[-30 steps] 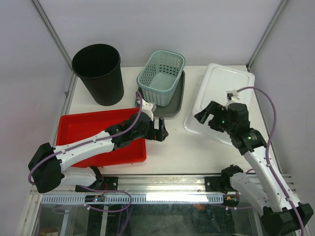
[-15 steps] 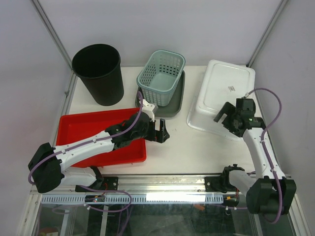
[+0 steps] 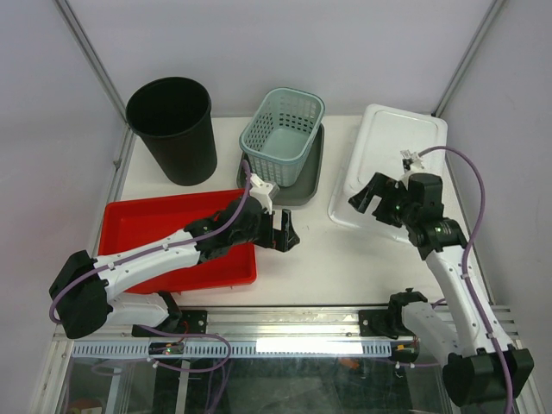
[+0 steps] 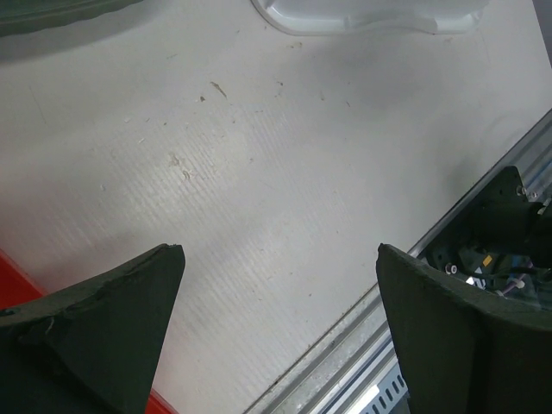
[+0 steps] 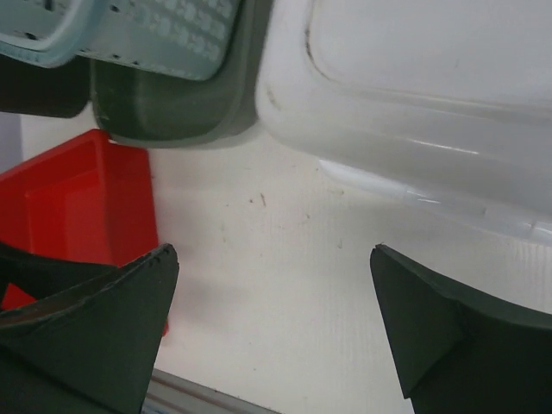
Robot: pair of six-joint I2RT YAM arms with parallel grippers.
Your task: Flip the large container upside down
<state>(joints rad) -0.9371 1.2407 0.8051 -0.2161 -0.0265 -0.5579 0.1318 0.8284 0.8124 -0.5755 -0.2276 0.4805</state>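
Resting bottom-up at the right rear of the bench (image 3: pixel 345 259), the large white rectangular plastic container (image 3: pixel 397 151) lay near a grey plastic tray (image 3: pixel 309 183). The right gripper (image 3: pixel 364 197) hovered at its near-left edge, fingers apart and empty. The left gripper (image 3: pixel 282 231), likewise spread, hung above bare bench.

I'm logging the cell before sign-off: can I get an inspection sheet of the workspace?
Surface: white table, lightly marked.
Job's things: large white container, seemingly base-up, back right.
Clutter: black bin; teal basket on grey tray; red tray.
Grippers: left claw open over bare table; right claw open by the container's near edge, holding nothing.
Cables: purple cable looped along each arm; no snag seen.
Surroundings: white walls, metal rail in front.
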